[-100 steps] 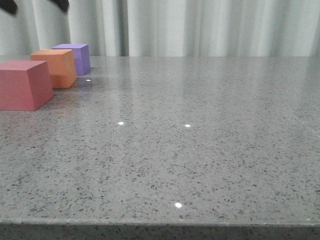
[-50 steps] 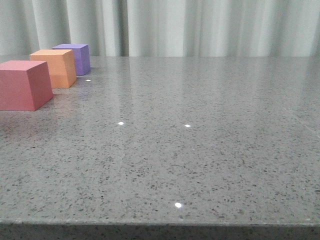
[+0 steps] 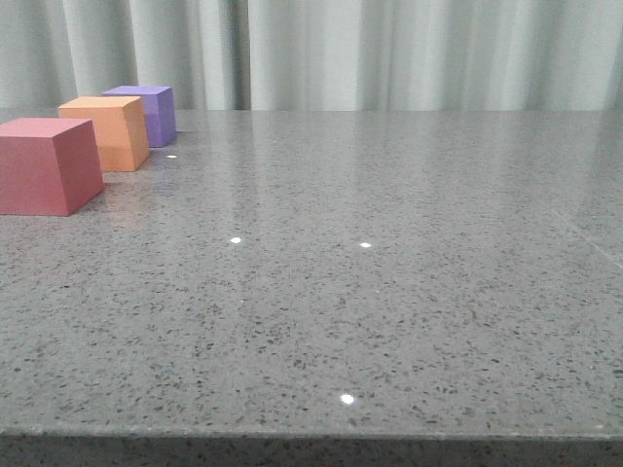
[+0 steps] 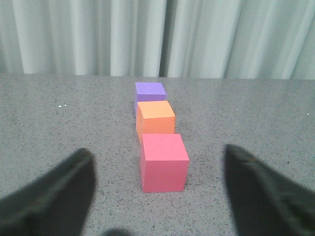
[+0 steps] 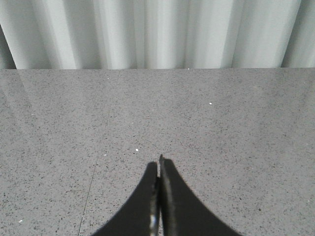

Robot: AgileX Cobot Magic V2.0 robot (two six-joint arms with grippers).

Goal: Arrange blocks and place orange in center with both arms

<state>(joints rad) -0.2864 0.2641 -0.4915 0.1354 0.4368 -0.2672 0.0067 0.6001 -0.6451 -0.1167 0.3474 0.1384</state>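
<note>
Three blocks point(image 4: 158, 135), purple half-hidden behind orange point(image 4: 155, 120).

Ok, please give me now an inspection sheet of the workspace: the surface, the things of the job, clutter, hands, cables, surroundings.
Surface: grey speckled table, glossy, with small light reflections.
Job's things: red-pink cube, orange cube and purple cube stand in one row at the table's left side; orange is in the middle, purple farthest from the robot. Whether they touch cannot be told.
Clutter: nothing seen.
Hands: left hand open, fingers wide apart, facing the red-pink cube and not touching it; right hand shut, holding nothing, over bare table. Neither shows in the front view.
Cables: nothing seen.
Surroundings: pale pleated curtain behind the table.
</note>
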